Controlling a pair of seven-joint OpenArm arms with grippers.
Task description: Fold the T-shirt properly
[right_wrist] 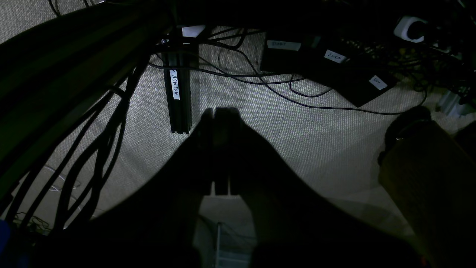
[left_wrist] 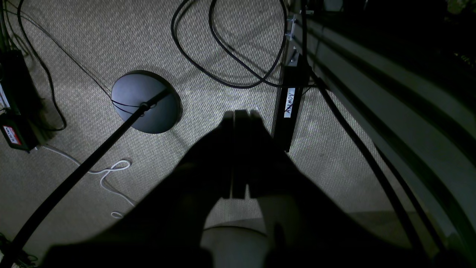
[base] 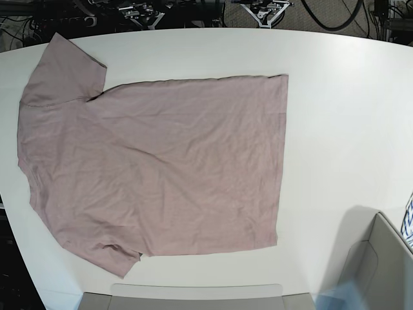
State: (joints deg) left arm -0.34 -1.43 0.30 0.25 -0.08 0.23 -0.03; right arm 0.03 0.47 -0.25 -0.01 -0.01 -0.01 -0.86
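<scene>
The T-shirt point(base: 155, 165) lies spread flat and wrinkled on the white table point(base: 335, 129), neck end at the base view's left edge, hem toward the middle, one sleeve at upper left and one at lower left. Both grippers' tips appear at the top edge of that view. Both wrist cameras look down at carpet point(left_wrist: 223, 44) and cables point(left_wrist: 208, 70); the left gripper point(left_wrist: 240, 115) and the right gripper point(right_wrist: 217, 111) each have jaws pressed together, holding nothing.
</scene>
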